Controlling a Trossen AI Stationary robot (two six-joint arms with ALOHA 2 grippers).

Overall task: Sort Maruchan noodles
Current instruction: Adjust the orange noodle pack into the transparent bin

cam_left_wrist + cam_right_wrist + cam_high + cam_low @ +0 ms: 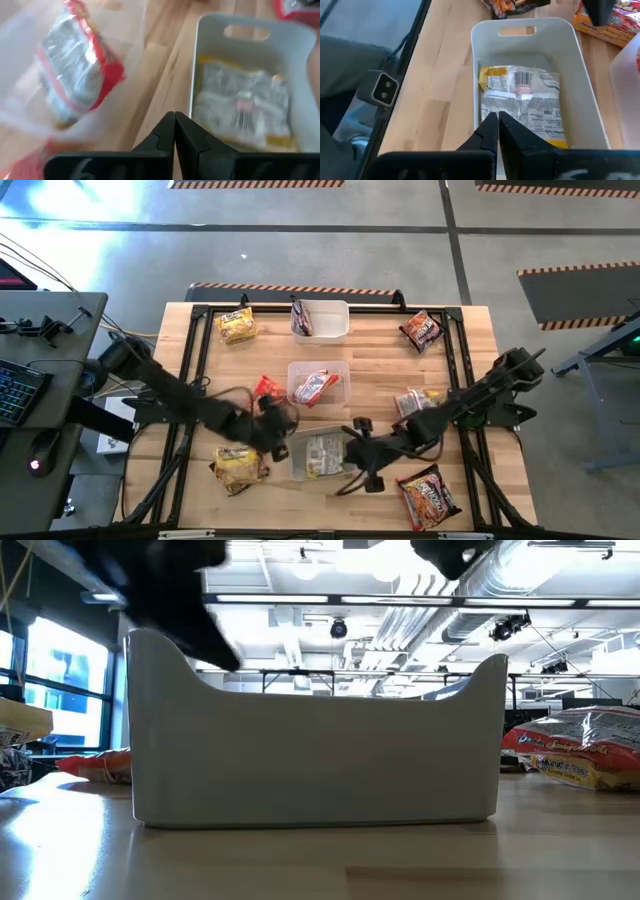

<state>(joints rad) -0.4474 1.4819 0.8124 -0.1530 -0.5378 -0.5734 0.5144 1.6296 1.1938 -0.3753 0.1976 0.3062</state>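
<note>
Three tubs stand in a row down the table's middle. The near white tub point(300, 465) holds a yellow Maruchan packet point(522, 100). In the middle clear tub point(340, 370) lies a red packet point(75, 65), and the far tub point(335, 320) holds a dark one point(302, 318). Loose packets lie flat on the wood: yellow point(237, 325), yellow point(238, 467), red point(268, 388), red point(430, 493). My left gripper point(174, 122) is shut and empty, above the table at the near tub's left far corner. My right gripper point(497, 122) is shut and empty over that tub's right end.
Further packets lie at the far right point(421, 330) and the middle right point(418, 402). A black frame point(455, 350) runs along the table's edges. In the low view the white tub point(315, 755) fills the middle, with packets point(585, 745) beside it.
</note>
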